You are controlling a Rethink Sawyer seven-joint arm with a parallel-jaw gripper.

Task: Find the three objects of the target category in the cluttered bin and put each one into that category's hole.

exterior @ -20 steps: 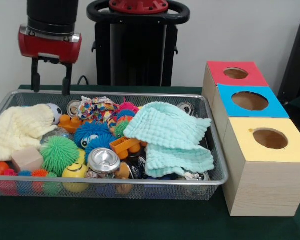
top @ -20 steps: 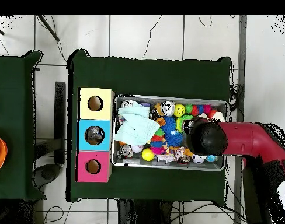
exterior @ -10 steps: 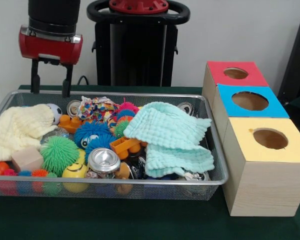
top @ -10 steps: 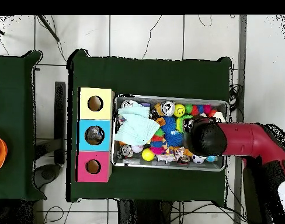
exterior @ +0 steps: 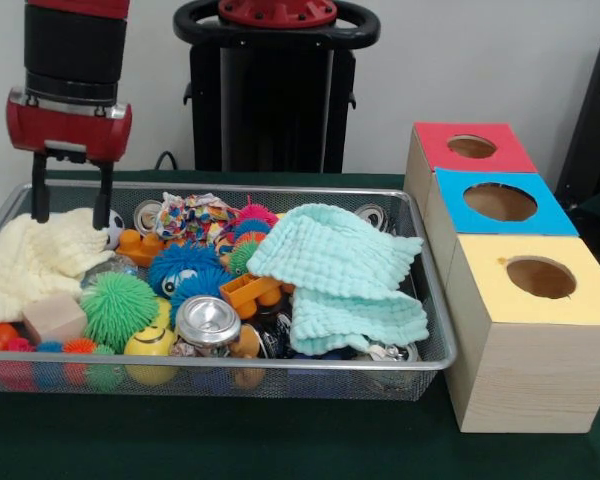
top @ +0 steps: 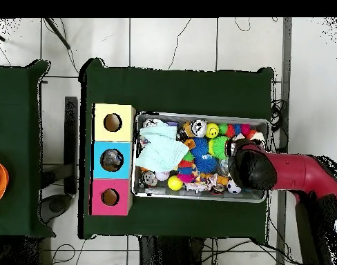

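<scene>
Bin (exterior: 435, 330) held balls, cloths, a can (exterior: 207, 322). Gripper (exterior: 70, 215) hung upright over the yellow cloth (exterior: 30, 260), jaws spread.

3 boxes (exterior: 520, 240) right of cluttered bin (exterior: 432, 300).

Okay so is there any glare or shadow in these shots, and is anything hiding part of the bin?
Front view: even lighting, a bright highlight on the silver can top, the claw sharp and open over the yellow cloth. Overhead view: the red arm covers one end of the wire bin, and the box holes look dark.
</scene>
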